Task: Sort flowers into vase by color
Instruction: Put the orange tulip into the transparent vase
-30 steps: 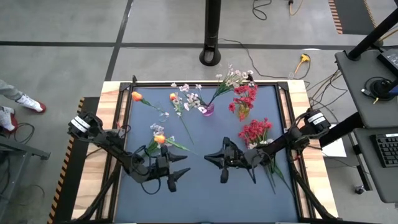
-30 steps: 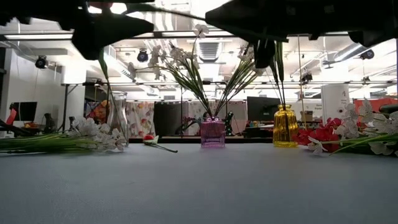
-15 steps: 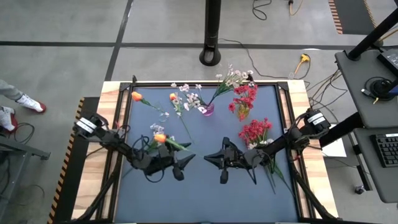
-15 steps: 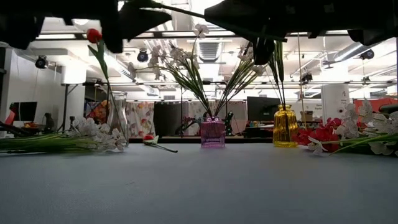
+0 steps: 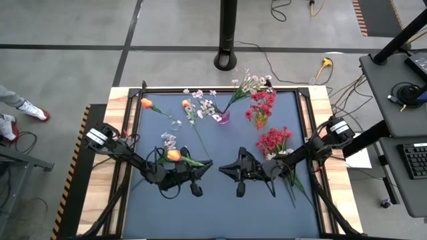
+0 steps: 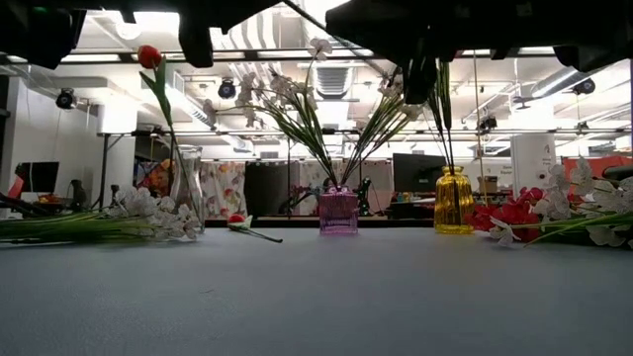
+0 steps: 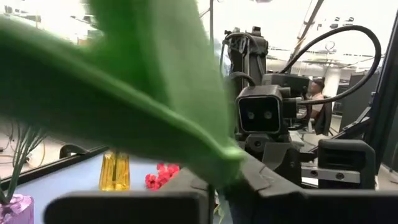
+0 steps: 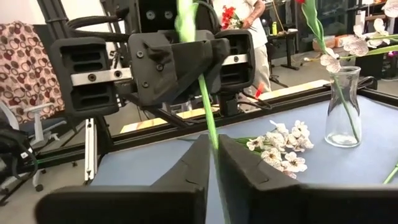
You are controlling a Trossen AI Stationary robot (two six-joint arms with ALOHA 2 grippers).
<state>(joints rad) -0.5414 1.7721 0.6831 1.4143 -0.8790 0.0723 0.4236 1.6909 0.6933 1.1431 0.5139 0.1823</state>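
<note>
Over the dark blue surface (image 5: pixel 220 213), the left gripper (image 5: pixel 195 179) is clamped on the green stem of an orange tulip-like bud (image 5: pixel 173 155) – the same stem (image 8: pixel 209 121) runs on between the narrow-set fingers of the right gripper (image 5: pixel 235 173), facing it just beside. At the far edge stand a clear glass carafe (image 8: pixel 343 109) holding an orange bud, a purple vase (image 5: pixel 222 118) of white sprays and a yellow bottle (image 6: pixel 453 201) of red blossoms; more red blossoms (image 5: pixel 273 141) lie to the right.
</note>
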